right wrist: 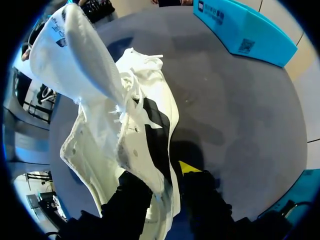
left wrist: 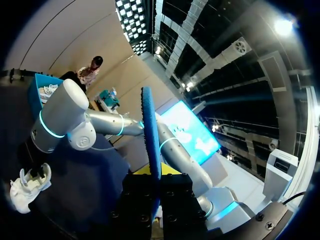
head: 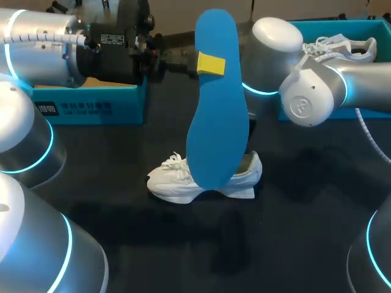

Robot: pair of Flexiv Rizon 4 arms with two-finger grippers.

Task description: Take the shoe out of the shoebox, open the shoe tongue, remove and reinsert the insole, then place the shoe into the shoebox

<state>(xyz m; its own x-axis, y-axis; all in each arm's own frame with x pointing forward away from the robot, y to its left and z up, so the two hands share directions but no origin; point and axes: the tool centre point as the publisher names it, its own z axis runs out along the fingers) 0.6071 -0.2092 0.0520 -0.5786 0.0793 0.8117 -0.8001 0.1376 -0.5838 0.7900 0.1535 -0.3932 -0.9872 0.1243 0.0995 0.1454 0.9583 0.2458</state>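
A blue insole (head: pixel 217 110) hangs upright in the air above the table, with my left gripper (head: pixel 208 63) shut on its upper part; one yellow tip shows against it. In the left wrist view the insole (left wrist: pixel 150 135) runs edge-on between the black fingers of that gripper (left wrist: pixel 155 187). The white shoe (head: pixel 201 180) stands on the dark table under the insole. My right arm (head: pixel 317 91) comes in behind the insole, which hides its gripper there. In the right wrist view, my right gripper (right wrist: pixel 162 182) is part open around the shoe's side wall (right wrist: pixel 145 150) near the heel, with the tongue (right wrist: pixel 80 55) lifted.
A blue shoebox (head: pixel 91 104) stands at the back left under my left arm. A second blue box (head: pixel 305 27) at the back right holds another white shoe (head: pixel 342 47). The dark tabletop (head: pixel 183 244) spreads in front of the shoe.
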